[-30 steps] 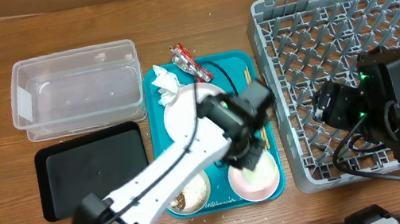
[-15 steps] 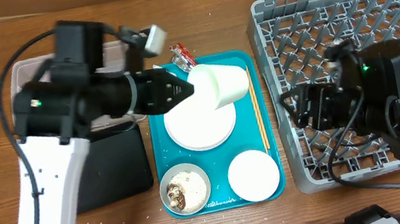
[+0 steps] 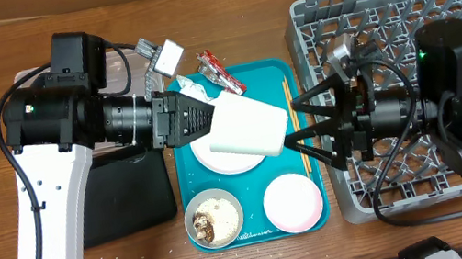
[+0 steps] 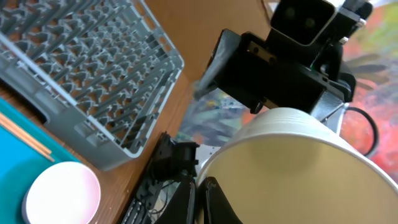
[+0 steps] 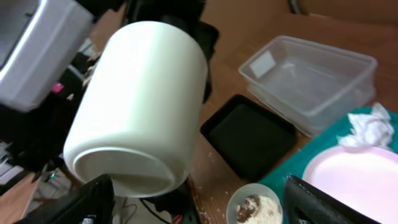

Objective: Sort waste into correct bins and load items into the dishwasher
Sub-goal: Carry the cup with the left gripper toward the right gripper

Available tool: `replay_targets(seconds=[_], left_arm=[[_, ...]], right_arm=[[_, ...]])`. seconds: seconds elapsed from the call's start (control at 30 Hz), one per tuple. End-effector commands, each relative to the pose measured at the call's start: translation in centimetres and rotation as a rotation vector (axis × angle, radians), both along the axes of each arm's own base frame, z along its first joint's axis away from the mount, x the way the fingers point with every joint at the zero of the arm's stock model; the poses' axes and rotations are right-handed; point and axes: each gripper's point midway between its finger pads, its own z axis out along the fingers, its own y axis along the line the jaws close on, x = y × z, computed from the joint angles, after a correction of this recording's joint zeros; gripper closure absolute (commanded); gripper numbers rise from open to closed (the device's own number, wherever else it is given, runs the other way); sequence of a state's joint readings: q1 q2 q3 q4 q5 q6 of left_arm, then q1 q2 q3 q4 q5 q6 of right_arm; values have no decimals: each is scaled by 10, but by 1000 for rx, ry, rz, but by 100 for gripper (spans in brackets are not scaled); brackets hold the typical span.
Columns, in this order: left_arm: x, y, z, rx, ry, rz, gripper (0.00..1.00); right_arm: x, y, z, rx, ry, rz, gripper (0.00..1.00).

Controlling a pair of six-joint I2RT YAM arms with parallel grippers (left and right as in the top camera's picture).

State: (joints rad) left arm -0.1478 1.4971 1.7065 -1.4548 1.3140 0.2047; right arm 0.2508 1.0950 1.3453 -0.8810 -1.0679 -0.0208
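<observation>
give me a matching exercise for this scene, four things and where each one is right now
Things:
1. cup
2. wrapper
3. pink bowl
4. crumbs

Places, as seen from overhead:
A. in the whitish bowl
B. lower right corner of the teal tray
C. held by the left end effector
D. top edge of the teal tray

Pairs: 1-C, 2-D, 3-B, 4-A

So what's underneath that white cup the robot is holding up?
Below the cup, the pale round plate lies on the teal tray. The cup covers the plate's upper right part, so that is hidden.
</observation>
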Motion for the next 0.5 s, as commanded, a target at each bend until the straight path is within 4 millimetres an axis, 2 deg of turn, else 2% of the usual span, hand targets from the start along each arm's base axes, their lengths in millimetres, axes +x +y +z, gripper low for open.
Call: replay_targets(seconds=[0.0, 0.2, 0.37, 0.47], left_arm=[[-1, 1, 12, -87, -35, -27, 96], [12, 19, 16, -112, -50, 40, 96], [9, 16, 17, -121, -46, 26, 96], [1, 9, 28, -184, -62, -18, 96]], right_arm=[[-10, 4, 7, 42, -26, 84, 11], [-10, 1, 13, 66, -43, 90, 11], [-10, 3, 22, 90, -81, 112, 11], [-3, 3, 18, 82, -53, 89, 11]])
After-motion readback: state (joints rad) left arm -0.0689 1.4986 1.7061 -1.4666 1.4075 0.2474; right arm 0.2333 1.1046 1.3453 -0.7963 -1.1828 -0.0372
